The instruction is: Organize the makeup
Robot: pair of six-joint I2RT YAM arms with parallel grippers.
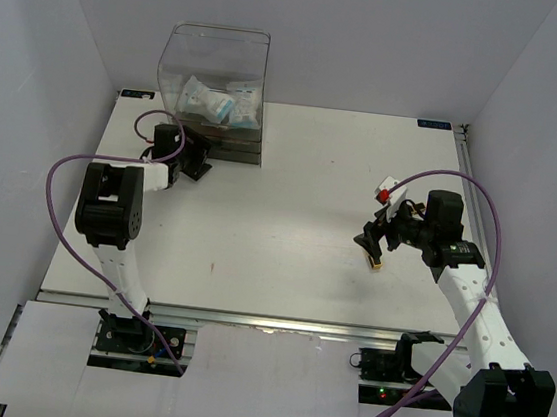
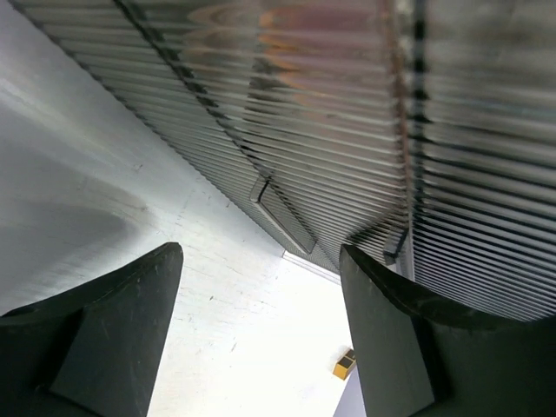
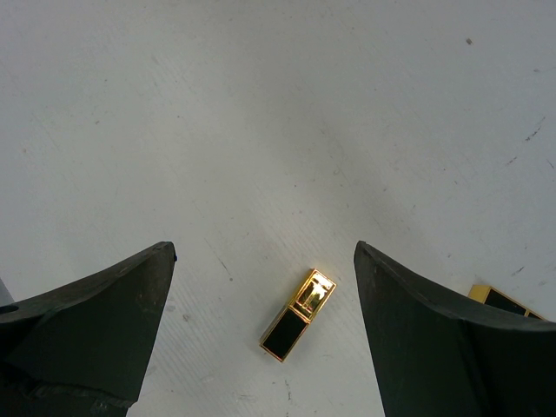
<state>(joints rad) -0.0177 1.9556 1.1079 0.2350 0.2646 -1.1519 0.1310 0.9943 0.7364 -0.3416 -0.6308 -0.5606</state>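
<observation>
A short black-gold tube (image 3: 298,314) lies flat on the white table between my right gripper's fingers; it shows as a gold speck in the top view (image 1: 377,263). A second gold tube (image 3: 499,300) peeks out beside the right finger. My right gripper (image 3: 263,249) (image 1: 371,241) is open and empty, hovering over the tube. Clear blue-white packets (image 1: 215,101) lie inside the large clear box (image 1: 215,60). My left gripper (image 2: 259,252) (image 1: 199,162) is open and empty, close to the box's ribbed front (image 2: 365,130). Palettes and the silver case are not clearly visible.
The clear box stands at the back left on a ribbed drawer base (image 1: 233,146); blurred pink tones show through the ribs. A white-and-red part (image 1: 387,190) sits on the right arm. The left wrist view shows a gold tube (image 2: 345,365) far off on the table (image 1: 277,218).
</observation>
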